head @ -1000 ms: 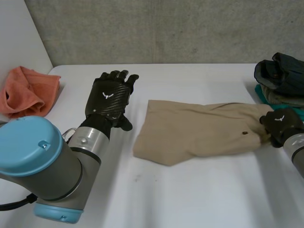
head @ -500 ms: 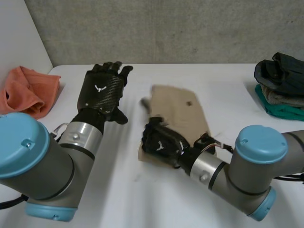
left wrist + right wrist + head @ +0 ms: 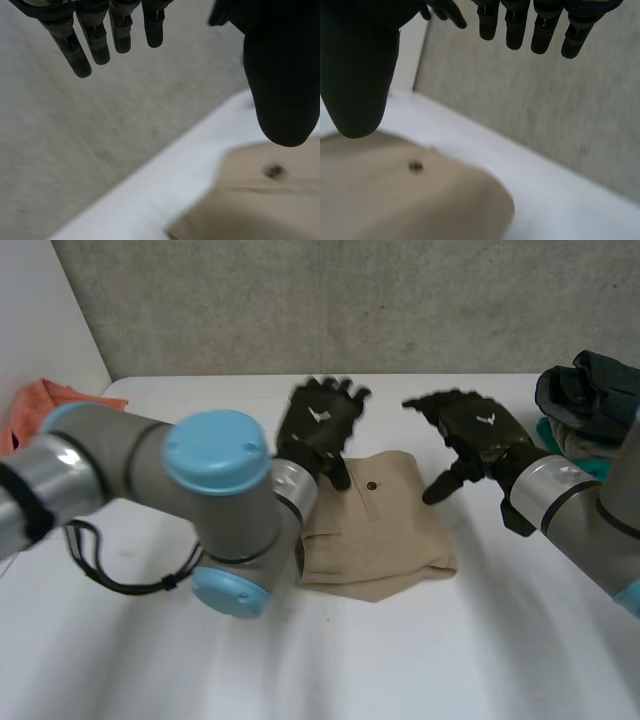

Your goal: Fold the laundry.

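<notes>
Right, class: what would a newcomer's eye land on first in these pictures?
The left hand and the right hand, both black and open, are side by side above the far edge of a folded tan garment in the middle of the white table. An orange cloth lies at the far left, a pile of dark clothes at the right.

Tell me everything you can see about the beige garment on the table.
The beige garment is soft cloth, folded into a compact, roughly square stack lying flat on the white table near its middle. A small dark spot, perhaps a button, shows on top. The left robot hand and right robot hand are open near its far edge, gripping nothing.
</notes>
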`<act>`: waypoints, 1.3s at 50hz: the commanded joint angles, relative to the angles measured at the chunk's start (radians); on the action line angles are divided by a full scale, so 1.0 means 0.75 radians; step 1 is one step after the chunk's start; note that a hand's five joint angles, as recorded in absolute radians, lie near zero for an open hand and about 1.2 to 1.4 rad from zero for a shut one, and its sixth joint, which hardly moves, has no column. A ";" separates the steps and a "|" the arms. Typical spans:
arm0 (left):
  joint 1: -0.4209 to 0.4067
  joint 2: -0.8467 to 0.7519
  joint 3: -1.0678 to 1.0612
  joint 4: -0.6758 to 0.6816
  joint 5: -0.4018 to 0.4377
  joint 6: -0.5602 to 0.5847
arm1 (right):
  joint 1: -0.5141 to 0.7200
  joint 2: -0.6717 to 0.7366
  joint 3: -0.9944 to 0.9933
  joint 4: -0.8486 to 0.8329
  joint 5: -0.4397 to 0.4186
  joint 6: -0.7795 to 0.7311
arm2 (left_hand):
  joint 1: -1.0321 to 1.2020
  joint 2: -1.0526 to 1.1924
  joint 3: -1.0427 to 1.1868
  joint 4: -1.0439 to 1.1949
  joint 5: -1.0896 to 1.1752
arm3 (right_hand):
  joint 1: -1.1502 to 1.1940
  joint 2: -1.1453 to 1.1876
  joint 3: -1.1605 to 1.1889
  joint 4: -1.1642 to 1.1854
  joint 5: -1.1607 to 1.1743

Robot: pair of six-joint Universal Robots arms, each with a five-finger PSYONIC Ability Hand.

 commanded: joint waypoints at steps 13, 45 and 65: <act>-0.059 -0.335 0.254 -0.456 -0.254 0.128 | 0.011 0.587 -0.449 0.411 -0.052 -0.445 | -0.018 -0.041 -0.047 -0.035 -0.064 | -0.081 -0.057 -0.052 -0.052 -0.069; 0.056 0.283 -0.046 -0.499 0.229 -0.078 | 0.148 -0.005 0.663 -0.586 -0.009 -0.615 | -0.018 -0.041 -0.047 -0.035 -0.064 | -0.081 -0.057 -0.052 -0.052 -0.069; 0.082 0.279 -0.079 -0.450 0.231 -0.113 | 0.164 0.327 0.391 -0.730 0.026 -0.664 | -0.020 -0.042 -0.049 -0.036 -0.065 | 0.305 0.329 0.333 0.333 0.316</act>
